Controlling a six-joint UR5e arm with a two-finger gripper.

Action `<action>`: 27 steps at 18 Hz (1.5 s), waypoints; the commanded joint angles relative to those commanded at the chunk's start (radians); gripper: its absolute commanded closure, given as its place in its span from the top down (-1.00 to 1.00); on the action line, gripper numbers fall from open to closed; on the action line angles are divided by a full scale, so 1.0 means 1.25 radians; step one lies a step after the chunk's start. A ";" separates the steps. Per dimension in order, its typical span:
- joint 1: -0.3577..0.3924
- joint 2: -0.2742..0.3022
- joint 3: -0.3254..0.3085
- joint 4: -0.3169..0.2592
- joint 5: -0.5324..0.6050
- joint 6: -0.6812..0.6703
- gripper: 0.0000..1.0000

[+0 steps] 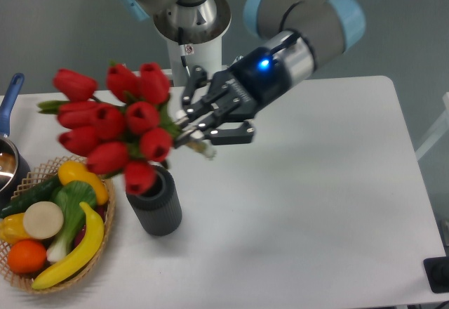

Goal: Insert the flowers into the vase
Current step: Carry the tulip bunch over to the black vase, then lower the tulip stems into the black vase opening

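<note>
Item: bunch of red closed tulip heads with green leaves and stems [112, 123]. Place: left of centre in the frame, held off the table, lying nearly sideways with the heads fanned toward the upper left. The stem ends point right and slightly down, into the robot's hand. The lowest head overlaps the vase rim in this view; whether it touches cannot be told.

Item: black two-finger gripper [203, 123] on the grey and pale blue arm, centre of the frame. It is clamped around the stem end of the bunch, fingers closed over the stalks, wrist tilted so the bouquet sticks out to the left. Held by the stems, presumably so the heads stay uncrushed.

Item: small dark grey matte cylinder vase [154, 201], lower left of centre, upright on the white table [316, 204], round opening facing up and empty. The stem ends sit to the upper right of the opening, not above it, so the bunch would likely need turning upright first.

Item: woven wicker basket of fruit and vegetables [52, 221], lower left corner, just beside the vase; a knock seems possible.
</note>
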 joint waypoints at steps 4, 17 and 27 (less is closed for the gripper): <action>-0.021 -0.018 -0.012 0.001 -0.005 0.001 -0.61; -0.034 -0.076 -0.131 0.000 -0.207 0.214 -0.67; -0.036 -0.102 -0.152 0.000 -0.228 0.269 -0.67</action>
